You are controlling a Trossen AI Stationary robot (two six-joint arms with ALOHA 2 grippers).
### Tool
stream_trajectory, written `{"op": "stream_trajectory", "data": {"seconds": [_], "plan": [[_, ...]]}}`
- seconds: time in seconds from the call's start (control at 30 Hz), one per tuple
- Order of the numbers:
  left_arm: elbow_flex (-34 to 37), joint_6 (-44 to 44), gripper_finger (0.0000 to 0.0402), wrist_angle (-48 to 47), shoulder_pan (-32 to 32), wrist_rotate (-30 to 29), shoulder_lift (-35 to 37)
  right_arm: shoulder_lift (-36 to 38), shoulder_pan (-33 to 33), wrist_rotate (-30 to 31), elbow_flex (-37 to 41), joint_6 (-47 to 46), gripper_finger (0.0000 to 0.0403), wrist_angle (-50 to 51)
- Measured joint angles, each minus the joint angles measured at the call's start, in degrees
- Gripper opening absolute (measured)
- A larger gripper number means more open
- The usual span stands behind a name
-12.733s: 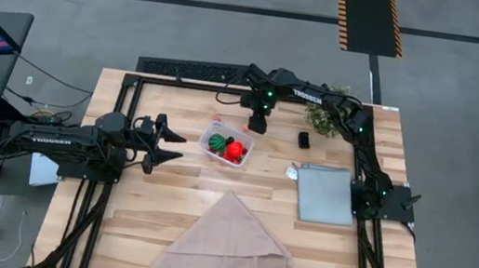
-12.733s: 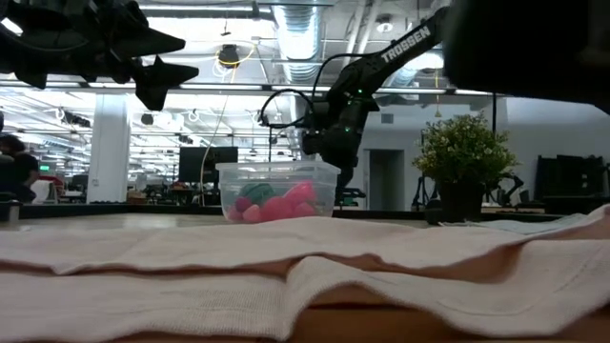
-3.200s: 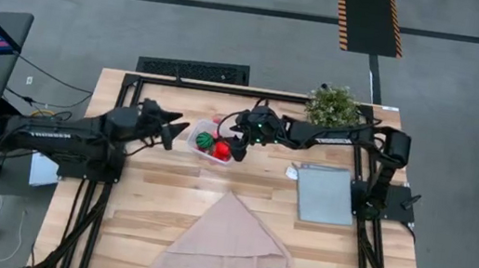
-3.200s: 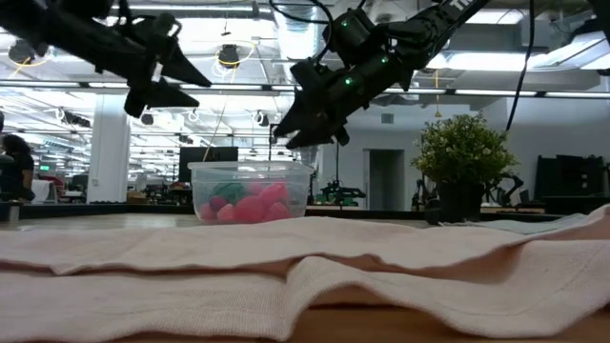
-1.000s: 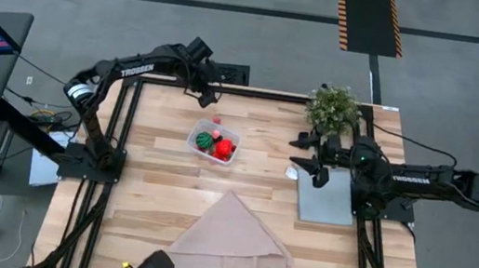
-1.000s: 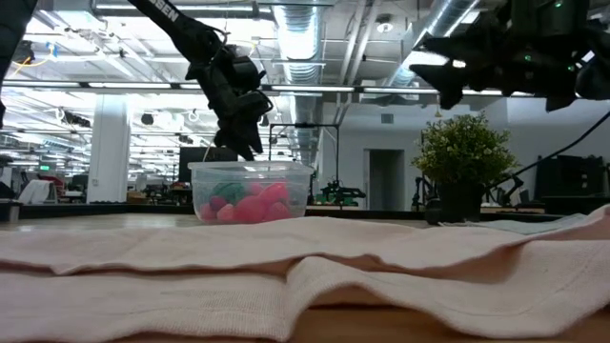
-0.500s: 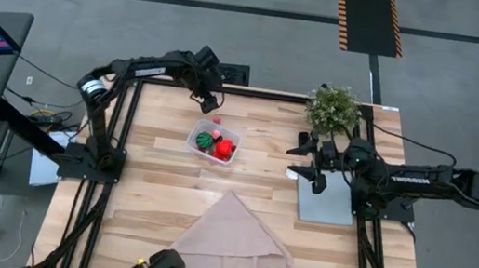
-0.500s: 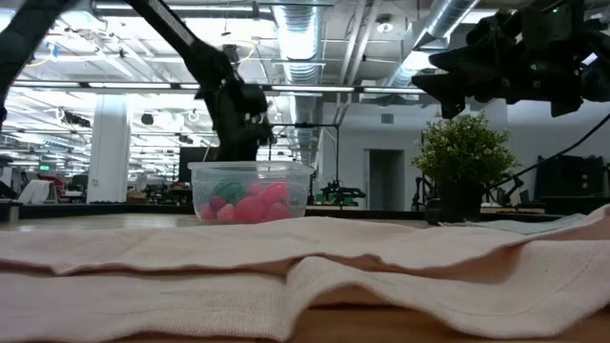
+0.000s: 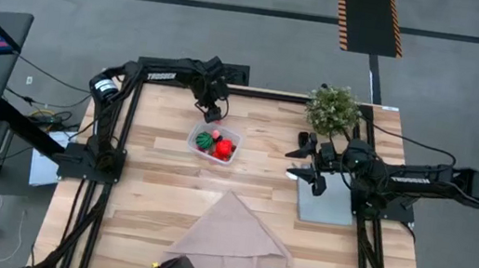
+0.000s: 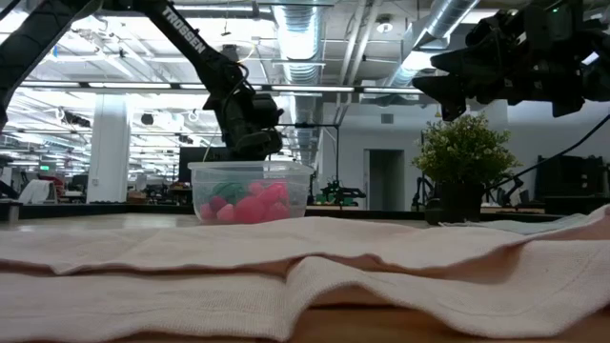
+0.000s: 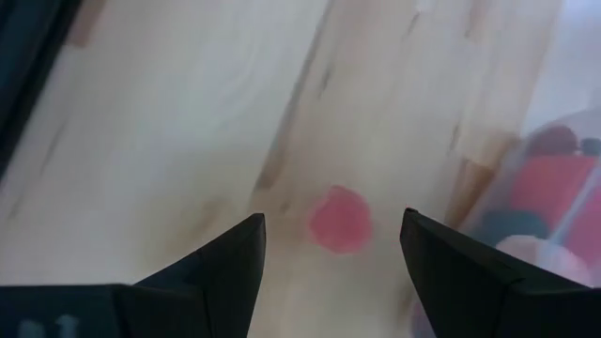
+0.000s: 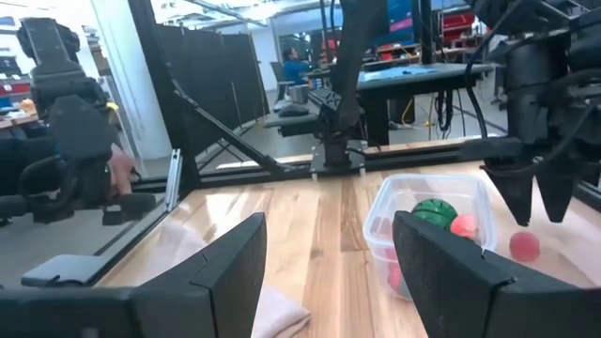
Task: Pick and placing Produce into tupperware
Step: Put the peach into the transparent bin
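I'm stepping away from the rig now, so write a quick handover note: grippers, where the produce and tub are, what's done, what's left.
Left gripper: open, empty, poised over a small pink-red piece lying on the table just outside the tupperware, on its far side.
Right gripper: open, empty, waiting over the far edge of the grey panel, beside the potted plant.
Done: the green striped ball, the red piece and smaller bits are in the tub.
Left: pick up the loose piece and drop it in.

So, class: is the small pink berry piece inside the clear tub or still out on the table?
Out. The pink berry lies on bare wood beside the tub, between the left gripper fingers.
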State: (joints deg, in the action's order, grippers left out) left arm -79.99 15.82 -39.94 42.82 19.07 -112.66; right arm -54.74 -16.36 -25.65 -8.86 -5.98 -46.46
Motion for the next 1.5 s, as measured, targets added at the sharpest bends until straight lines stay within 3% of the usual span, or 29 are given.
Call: {"op": "stream_trajectory", "data": {"seconds": [0.47,1.1,1.23,1.5], "plan": [[0.0,0.2,0.0233,0.0,-1.7,-0.6,-2.9,0.0,0.0,0.2,0.0,0.0,0.0255,0.7],[0.0,-0.1,0.0194,1.7,-1.9,-0.1,-4.8,0.0,0.0,0.2,0.0,0.1,0.0255,1.5],[0.0,-0.2,0.0170,1.5,-1.7,0.3,-5.2,0.0,0.0,0.2,0.0,0.0,0.0255,1.5],[0.0,0.3,0.0082,2.2,-1.8,0.1,-5.2,0.0,0.0,0.2,0.0,0.0,0.0255,1.5]]}}
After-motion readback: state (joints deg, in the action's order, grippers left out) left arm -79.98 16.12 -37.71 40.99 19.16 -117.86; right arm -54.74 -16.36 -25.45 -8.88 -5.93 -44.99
